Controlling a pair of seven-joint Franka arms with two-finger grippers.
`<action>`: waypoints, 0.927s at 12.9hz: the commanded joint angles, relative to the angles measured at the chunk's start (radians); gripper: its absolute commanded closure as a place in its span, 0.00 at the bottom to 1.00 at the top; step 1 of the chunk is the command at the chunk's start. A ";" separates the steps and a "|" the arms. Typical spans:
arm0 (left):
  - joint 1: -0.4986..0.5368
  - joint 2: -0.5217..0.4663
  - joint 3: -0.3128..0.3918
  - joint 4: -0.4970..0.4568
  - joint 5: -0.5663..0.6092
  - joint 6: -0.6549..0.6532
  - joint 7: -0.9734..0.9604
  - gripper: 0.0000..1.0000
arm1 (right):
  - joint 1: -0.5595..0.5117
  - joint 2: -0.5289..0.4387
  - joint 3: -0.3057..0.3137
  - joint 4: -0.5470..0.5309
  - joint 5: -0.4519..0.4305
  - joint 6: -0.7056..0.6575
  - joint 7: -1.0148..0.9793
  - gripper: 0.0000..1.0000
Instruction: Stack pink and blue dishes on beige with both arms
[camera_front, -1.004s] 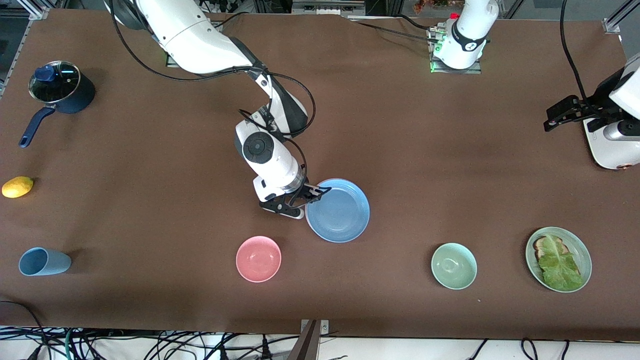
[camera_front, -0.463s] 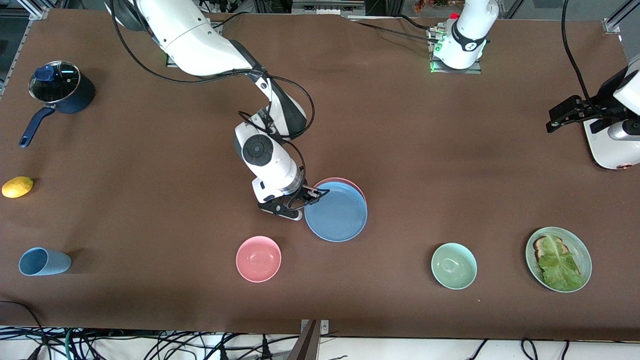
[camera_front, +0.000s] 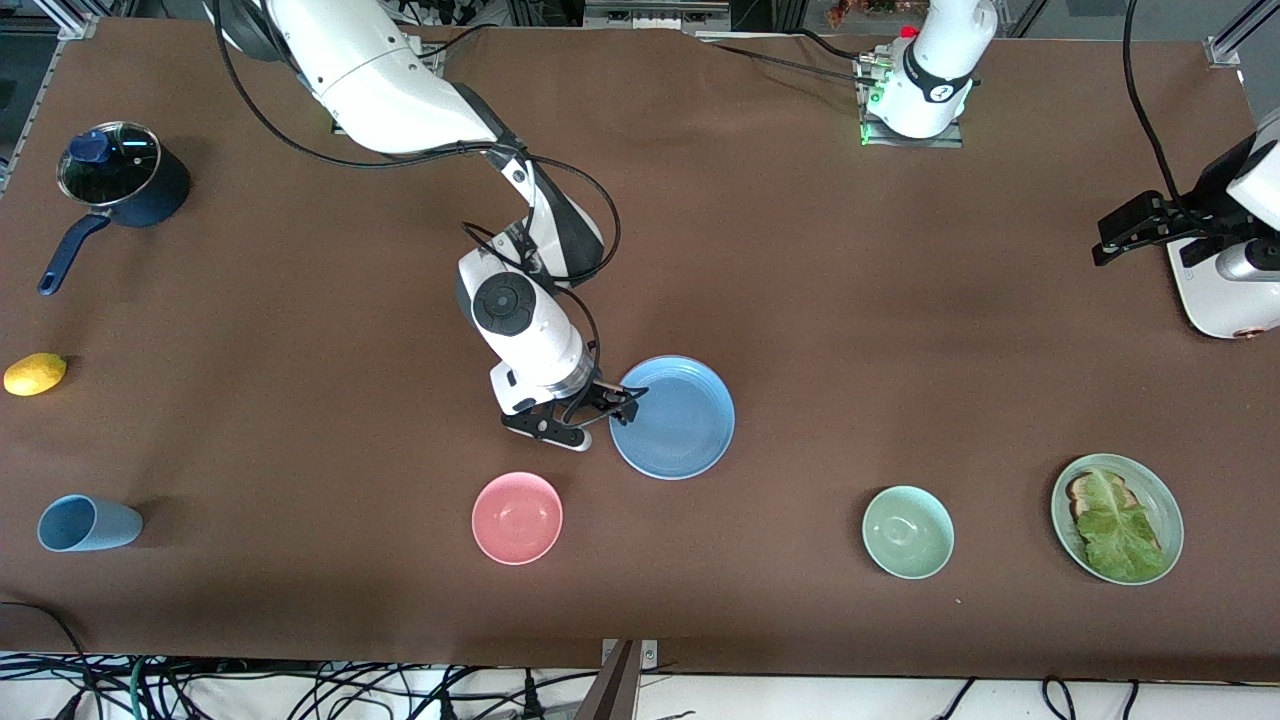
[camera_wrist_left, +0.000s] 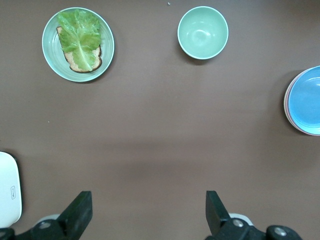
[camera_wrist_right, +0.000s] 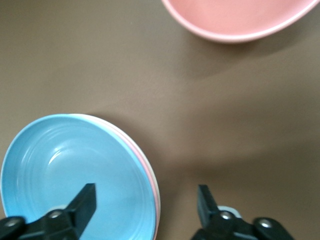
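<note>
The blue plate (camera_front: 678, 418) lies flat on top of a stack in the middle of the table. In the right wrist view the blue plate (camera_wrist_right: 65, 170) covers a pink plate's rim (camera_wrist_right: 151, 189), and a thin beige rim (camera_wrist_right: 158, 194) shows under that. My right gripper (camera_front: 612, 402) (camera_wrist_right: 146, 201) is open at the stack's edge toward the right arm's end, one finger over the blue plate and the other outside the rim, holding nothing. My left gripper (camera_front: 1104, 240) (camera_wrist_left: 148, 210) waits open over bare table at the left arm's end.
A pink bowl (camera_front: 517, 517) sits nearer the front camera than the stack. A green bowl (camera_front: 907, 532) and a pale green oval plate with toast and lettuce (camera_front: 1117, 518) lie toward the left arm's end. A blue cup (camera_front: 85, 523), a lemon (camera_front: 35, 373) and a lidded pot (camera_front: 120, 185) are at the right arm's end.
The blue plate, held tilted with the pink rim showing under it, now lies flat on the stack. My right gripper has opened and drawn slightly back from the rim.
</note>
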 joint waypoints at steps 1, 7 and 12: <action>-0.011 0.017 0.009 0.024 -0.018 -0.004 0.019 0.00 | -0.036 -0.115 0.007 -0.074 -0.016 -0.096 -0.071 0.00; -0.012 0.021 0.007 0.024 -0.016 0.008 0.019 0.00 | -0.177 -0.392 0.008 -0.245 -0.016 -0.327 -0.346 0.00; -0.017 0.026 0.007 0.024 -0.018 0.009 0.019 0.00 | -0.345 -0.641 0.011 -0.320 -0.016 -0.587 -0.591 0.00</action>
